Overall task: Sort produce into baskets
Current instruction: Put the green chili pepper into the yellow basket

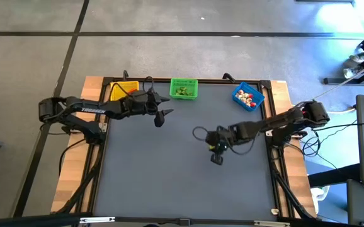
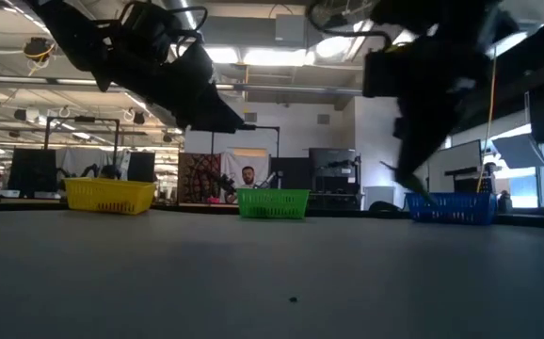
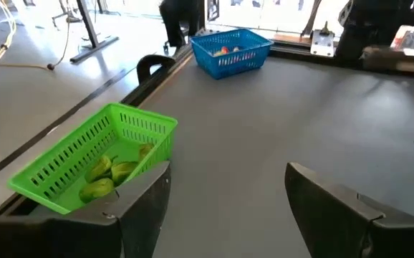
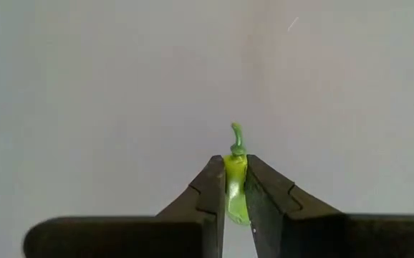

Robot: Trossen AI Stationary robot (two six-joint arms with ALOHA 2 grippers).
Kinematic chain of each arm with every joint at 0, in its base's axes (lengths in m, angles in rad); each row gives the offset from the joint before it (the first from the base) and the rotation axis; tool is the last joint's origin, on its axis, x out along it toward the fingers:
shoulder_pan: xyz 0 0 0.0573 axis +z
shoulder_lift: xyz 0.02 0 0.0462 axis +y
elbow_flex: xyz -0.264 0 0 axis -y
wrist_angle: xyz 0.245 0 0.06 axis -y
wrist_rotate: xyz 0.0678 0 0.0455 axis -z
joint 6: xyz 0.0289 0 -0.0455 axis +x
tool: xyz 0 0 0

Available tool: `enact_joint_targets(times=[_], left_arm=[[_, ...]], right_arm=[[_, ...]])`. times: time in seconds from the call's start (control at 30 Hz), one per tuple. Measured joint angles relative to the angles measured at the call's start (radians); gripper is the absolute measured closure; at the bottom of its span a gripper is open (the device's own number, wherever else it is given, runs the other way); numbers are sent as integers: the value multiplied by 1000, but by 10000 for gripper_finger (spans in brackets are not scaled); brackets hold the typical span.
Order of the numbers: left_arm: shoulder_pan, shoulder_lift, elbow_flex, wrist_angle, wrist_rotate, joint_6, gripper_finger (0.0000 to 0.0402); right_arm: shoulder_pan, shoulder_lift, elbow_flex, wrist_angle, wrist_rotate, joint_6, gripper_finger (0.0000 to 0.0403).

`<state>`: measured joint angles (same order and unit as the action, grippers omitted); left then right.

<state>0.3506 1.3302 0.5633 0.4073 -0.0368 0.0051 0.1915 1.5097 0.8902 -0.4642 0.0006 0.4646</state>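
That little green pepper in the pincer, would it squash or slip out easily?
The green pepper probably stays stiff: pinched in the right pincer, it keeps its shape. It looks smooth and narrow, so it might slip. Its tiny size suggests it is light.

Yellow (image 1: 125, 90), green (image 1: 183, 88), blue baskets (image 1: 248, 96) along the far edge; green produce piece (image 4: 235, 183) pinched in jaws

baskets (image 1: 184, 88) in row along far table (image 1: 169, 183) edge | produce (image 1: 182, 91) inside
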Motion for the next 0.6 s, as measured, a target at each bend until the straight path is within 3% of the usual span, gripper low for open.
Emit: enact_joint_targets(times=[0.27,0.6], left_arm=[[-49,77,0,4,7,-13,137],[-113,151,0,129,10,-32,137]], right_arm=[[-150,-2,0,67,-10,-194,359],[-221,-2,0,229,-32,-268,359]])
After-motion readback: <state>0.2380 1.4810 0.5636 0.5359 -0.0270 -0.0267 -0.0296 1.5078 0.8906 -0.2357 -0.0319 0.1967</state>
